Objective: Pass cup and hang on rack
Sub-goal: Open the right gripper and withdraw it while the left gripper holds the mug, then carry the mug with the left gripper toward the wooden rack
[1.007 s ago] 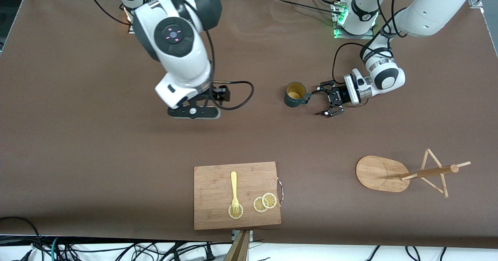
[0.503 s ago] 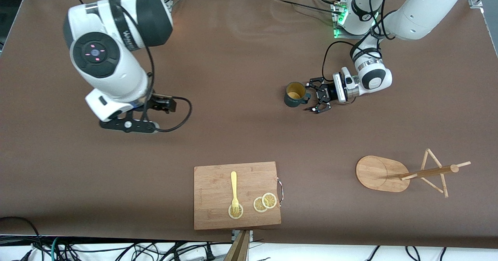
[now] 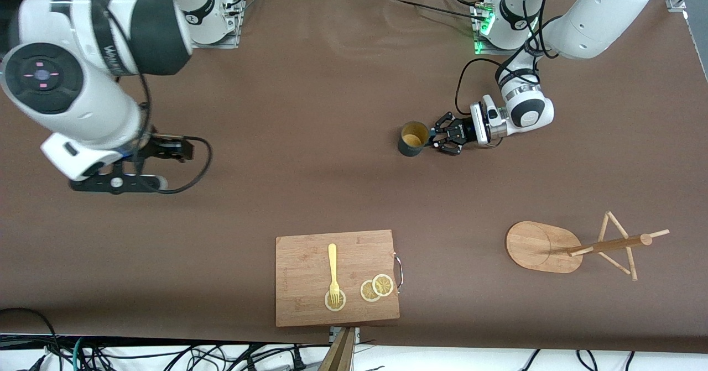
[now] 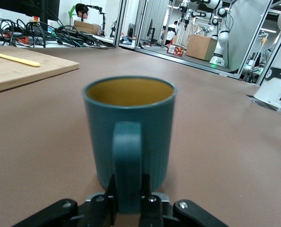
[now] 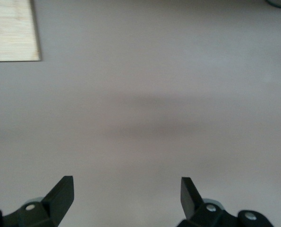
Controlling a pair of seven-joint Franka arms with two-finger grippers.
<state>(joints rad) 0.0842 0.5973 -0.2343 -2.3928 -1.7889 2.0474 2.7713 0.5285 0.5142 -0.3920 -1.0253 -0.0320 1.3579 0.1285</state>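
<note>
The cup stands upright on the brown table, about mid-table and toward the left arm's end, farther from the front camera than the cutting board and the rack. The left gripper lies low and level beside it, its jaws closed on the small loop handle; the left wrist view shows the handle pinched between the dark fingers, with the cup's yellowish inside facing up. This looks like the grasp step, with the cup not yet lifted. The right gripper hangs over bare table at the right arm's end, well apart from the cup, its jaws wide open and empty in the right wrist view; that arm is moving away. The rack stands near the front camera at the left arm's end, its pegs pointing out from the central post. The next move probably calls for a steady lift, then turning the cup so the handle loop can slide over a peg.
</note>
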